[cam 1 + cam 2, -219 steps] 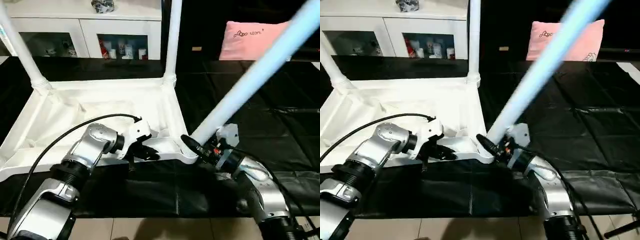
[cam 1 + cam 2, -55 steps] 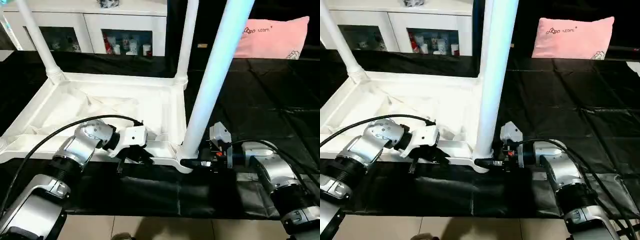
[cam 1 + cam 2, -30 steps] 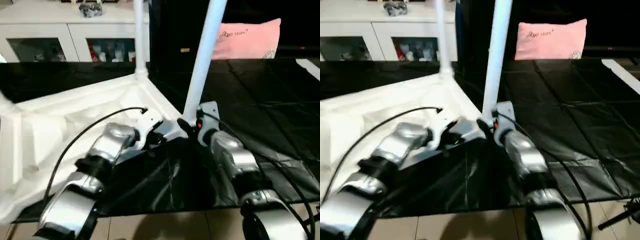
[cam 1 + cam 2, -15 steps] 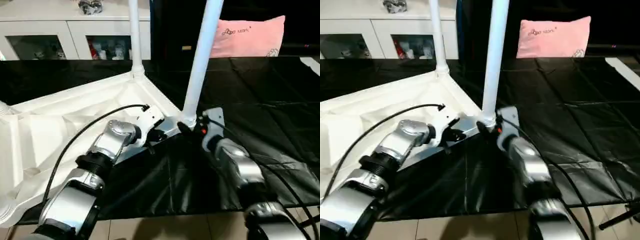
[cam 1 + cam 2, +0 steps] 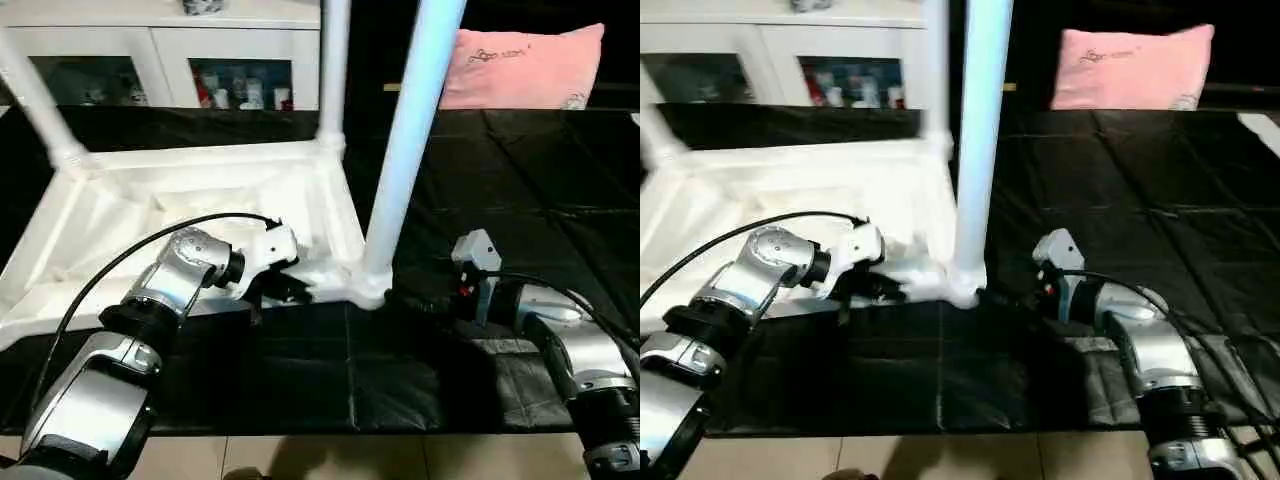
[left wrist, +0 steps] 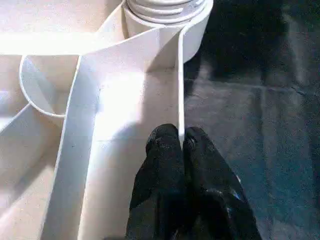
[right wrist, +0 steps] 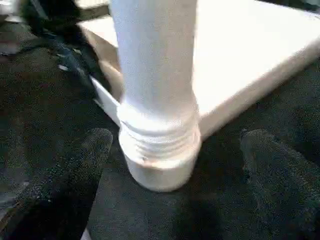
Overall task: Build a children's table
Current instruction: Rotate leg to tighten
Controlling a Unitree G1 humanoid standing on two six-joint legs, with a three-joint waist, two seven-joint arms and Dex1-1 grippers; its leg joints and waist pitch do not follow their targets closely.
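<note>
At lower left the left pincer (image 6: 181,145) stays clenched on the rim of the upturned children's table (image 5: 120,200), at centre the near leg (image 5: 405,150) now stands upright in its corner socket, and at right the right pincer (image 7: 170,165) has released it, so this leg appears seated.

- Left gripper (image 6: 181,142) reaches in slanting downward from the left, black fingers pinched together on the rim of the children's table (image 5: 180,190)
- Right gripper (image 7: 175,165) lies low at the near corner leg's base; fingers (image 7: 75,170) spread wide, either side, not touching
</note>
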